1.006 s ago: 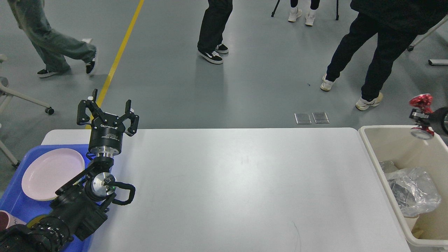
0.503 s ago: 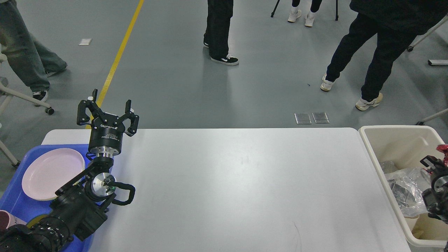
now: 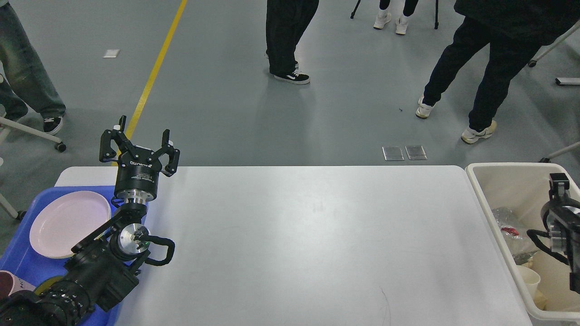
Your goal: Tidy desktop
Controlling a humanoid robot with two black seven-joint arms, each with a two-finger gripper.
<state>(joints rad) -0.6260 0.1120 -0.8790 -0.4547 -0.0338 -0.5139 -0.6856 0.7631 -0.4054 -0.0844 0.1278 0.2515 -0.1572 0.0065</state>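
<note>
The white desktop (image 3: pixel 317 235) is bare across its middle and right. My left gripper (image 3: pixel 138 139) points up over the desktop's far left corner, open and empty. My right gripper (image 3: pixel 558 183) shows at the right edge over the beige bin (image 3: pixel 487 199). It is dark and partly cut off, so its fingers cannot be told apart. A small red thing (image 3: pixel 510 231) lies inside the bin on clear plastic wrap (image 3: pixel 507 217).
A blue tray (image 3: pixel 18 267) at the left holds a pink plate (image 3: pixel 68 224) and a light pink cup (image 3: pixel 9 285). A paper cup (image 3: pixel 529 278) sits in the bin. Several people stand on the grey floor beyond the table.
My right arm came down from above the bin's far side to lower over the bin. The red thing it held now lies in the bin. My left arm has not moved.
</note>
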